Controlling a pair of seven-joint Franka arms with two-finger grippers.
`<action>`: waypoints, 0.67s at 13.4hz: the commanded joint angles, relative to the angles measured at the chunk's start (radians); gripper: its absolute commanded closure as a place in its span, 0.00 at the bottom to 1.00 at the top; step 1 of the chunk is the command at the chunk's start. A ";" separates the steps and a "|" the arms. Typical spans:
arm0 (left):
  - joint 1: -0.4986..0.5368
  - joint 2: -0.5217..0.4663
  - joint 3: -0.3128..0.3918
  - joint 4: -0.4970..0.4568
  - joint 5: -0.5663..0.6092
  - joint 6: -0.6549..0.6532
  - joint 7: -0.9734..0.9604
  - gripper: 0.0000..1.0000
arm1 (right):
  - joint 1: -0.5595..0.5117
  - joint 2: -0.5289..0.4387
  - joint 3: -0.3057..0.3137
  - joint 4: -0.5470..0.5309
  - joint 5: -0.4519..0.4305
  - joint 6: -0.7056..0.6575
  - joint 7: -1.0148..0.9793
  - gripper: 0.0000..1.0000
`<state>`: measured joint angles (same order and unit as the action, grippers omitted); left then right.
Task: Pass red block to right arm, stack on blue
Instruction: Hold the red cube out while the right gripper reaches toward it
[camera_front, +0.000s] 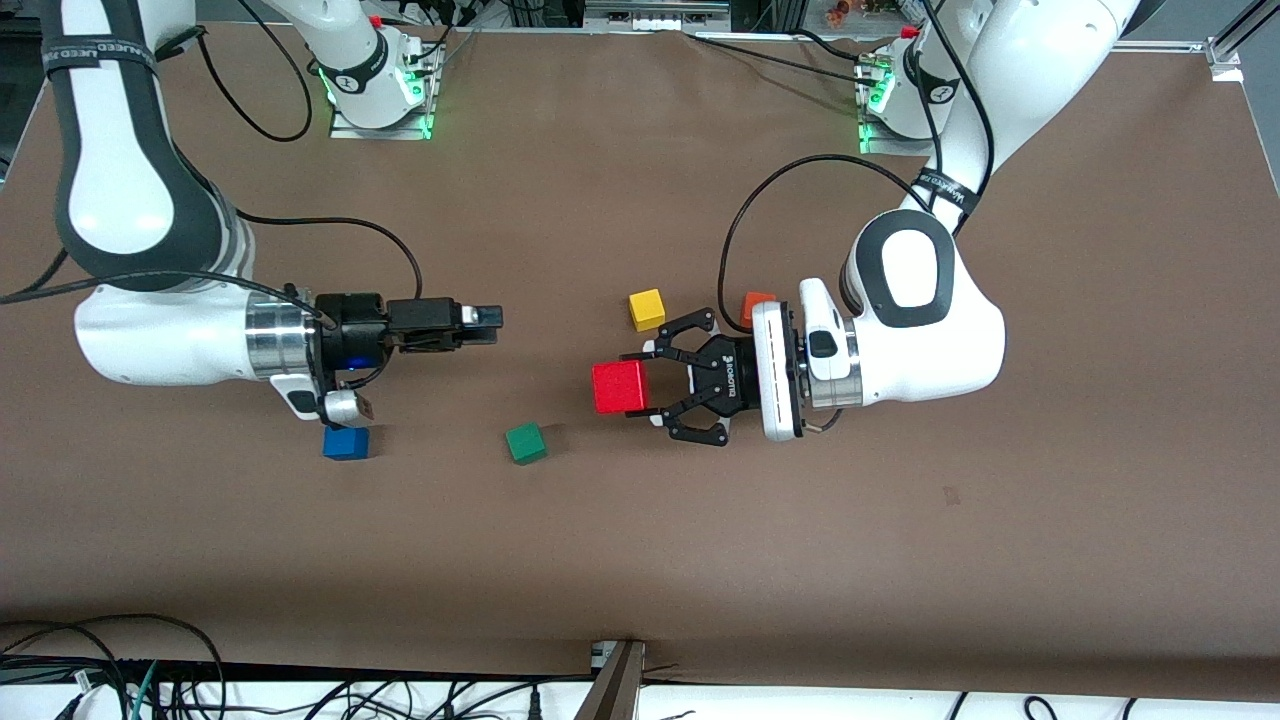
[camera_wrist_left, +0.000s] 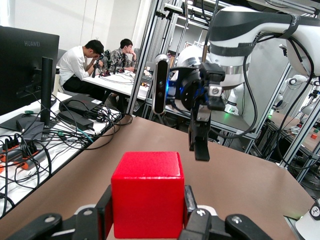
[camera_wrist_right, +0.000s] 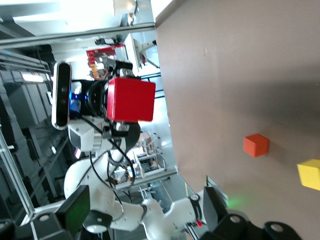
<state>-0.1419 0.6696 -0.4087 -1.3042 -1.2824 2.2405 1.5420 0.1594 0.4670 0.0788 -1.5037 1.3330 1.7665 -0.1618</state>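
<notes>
My left gripper (camera_front: 648, 385) is shut on the red block (camera_front: 620, 387) and holds it level above the middle of the table, the block pointing toward the right arm's end. In the left wrist view the red block (camera_wrist_left: 147, 197) sits clamped between both pads. My right gripper (camera_front: 488, 322) is open and empty, held level in the air and facing the block with a gap between them. It also shows in the left wrist view (camera_wrist_left: 200, 140). The right wrist view shows the red block (camera_wrist_right: 131, 99) ahead of its spread fingers. The blue cube (camera_front: 346, 442) lies on the table under the right wrist.
A green cube (camera_front: 525, 443) lies between the blue cube and the red block, nearer to the front camera. A yellow cube (camera_front: 647, 309) and an orange cube (camera_front: 757, 305) lie beside the left gripper, farther from the camera. Cables trail from both arms.
</notes>
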 joint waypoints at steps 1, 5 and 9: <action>-0.015 0.025 0.002 0.045 -0.034 0.008 0.040 1.00 | 0.023 0.051 0.002 0.023 0.101 0.042 -0.004 0.00; -0.022 0.024 0.002 0.043 -0.032 0.008 0.044 1.00 | 0.023 0.097 0.002 0.023 0.228 0.048 -0.061 0.00; -0.050 0.036 0.002 0.045 -0.034 0.065 0.046 1.00 | 0.048 0.124 0.002 0.023 0.348 0.059 -0.050 0.00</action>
<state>-0.1682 0.6805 -0.4088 -1.2924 -1.2824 2.2751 1.5565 0.1887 0.5702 0.0786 -1.5018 1.6158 1.8096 -0.2103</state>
